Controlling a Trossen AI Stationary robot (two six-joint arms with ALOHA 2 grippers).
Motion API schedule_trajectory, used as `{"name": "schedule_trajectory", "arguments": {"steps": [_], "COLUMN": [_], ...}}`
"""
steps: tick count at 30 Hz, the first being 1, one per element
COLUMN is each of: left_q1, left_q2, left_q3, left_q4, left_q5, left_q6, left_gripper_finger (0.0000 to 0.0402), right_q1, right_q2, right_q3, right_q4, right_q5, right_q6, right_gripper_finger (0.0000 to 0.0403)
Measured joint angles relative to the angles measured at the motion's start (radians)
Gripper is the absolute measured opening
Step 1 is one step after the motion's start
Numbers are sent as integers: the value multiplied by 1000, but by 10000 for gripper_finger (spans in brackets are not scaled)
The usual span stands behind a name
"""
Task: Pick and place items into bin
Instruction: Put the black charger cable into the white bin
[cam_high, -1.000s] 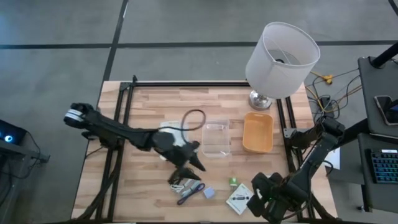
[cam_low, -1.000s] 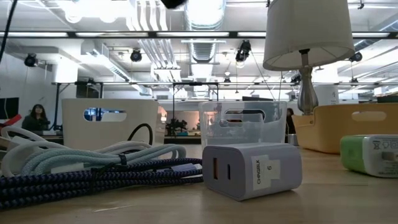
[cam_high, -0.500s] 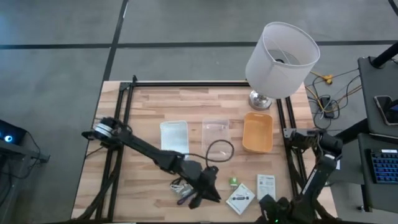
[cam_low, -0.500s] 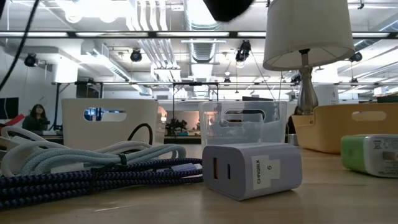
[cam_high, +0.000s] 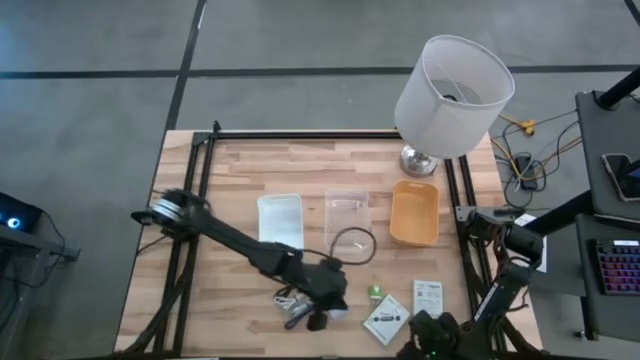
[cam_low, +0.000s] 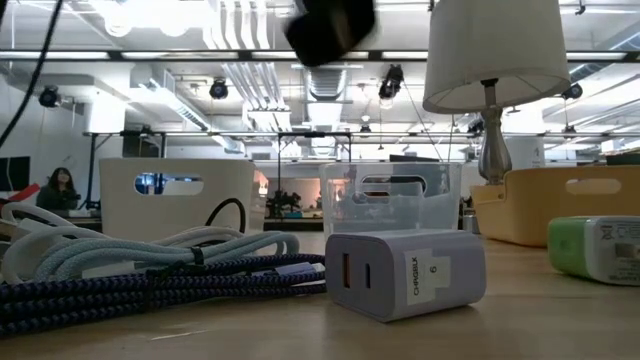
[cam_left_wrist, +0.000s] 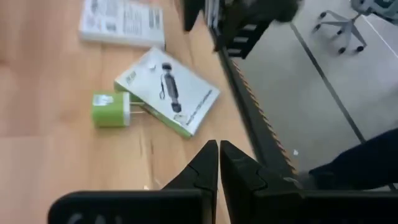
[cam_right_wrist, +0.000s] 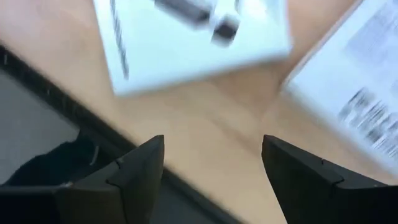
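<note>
While most of the small things lie loose near the front edge of the bench (cam_high: 230, 170), the picking step is judged to be only half done. A big white lamp (cam_high: 452, 95) is stood at the back right corner and is no part of the job. Three bins are set in a row across the middle: a white bin (cam_high: 280, 218), a clear bin (cam_high: 347, 215) and an orange bin (cam_high: 414, 212). A black loop of cable (cam_high: 352, 245) is draped at the front of the clear bin.

The left gripper (cam_high: 322, 312) is held well up by the front edge, high above the pile of cables (cam_low: 120, 275) and the small white charger (cam_low: 405, 272). Its jaws are seen pressed fully together in the left wrist view, and nothing is seen held between them. The right gripper (cam_right_wrist: 211, 171) is held at the front right corner, over two flat white packets (cam_high: 386, 318), with its jaws spread wide and nothing between them. The second packet (cam_high: 428, 295) lies just beside the first. A little green plug (cam_high: 375, 292) lies near the front edge, touching the first packet.

Next, it is judged that the left jaws must be opened and brought down around one item. Then the item must be lifted and carried back to a bin. The flat packets may be hard to pinch.
</note>
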Motion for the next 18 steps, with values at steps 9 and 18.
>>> {"name": "schedule_trajectory", "arguments": {"steps": [9,18], "left_q1": [-17,-158], "left_q2": [-287,-465], "left_q3": [-63,-293], "left_q4": [-465,-512], "left_q5": [-170,-257], "left_q6": [-104,-455], "left_gripper_finger": [10,94], "right_q1": [-161,-299], "right_q2": [-43,-99], "right_q3": [-6,24], "right_q4": [14,150], "right_q5": [-57,21], "right_q6": [-427,-1120], "right_gripper_finger": [282,288]}}
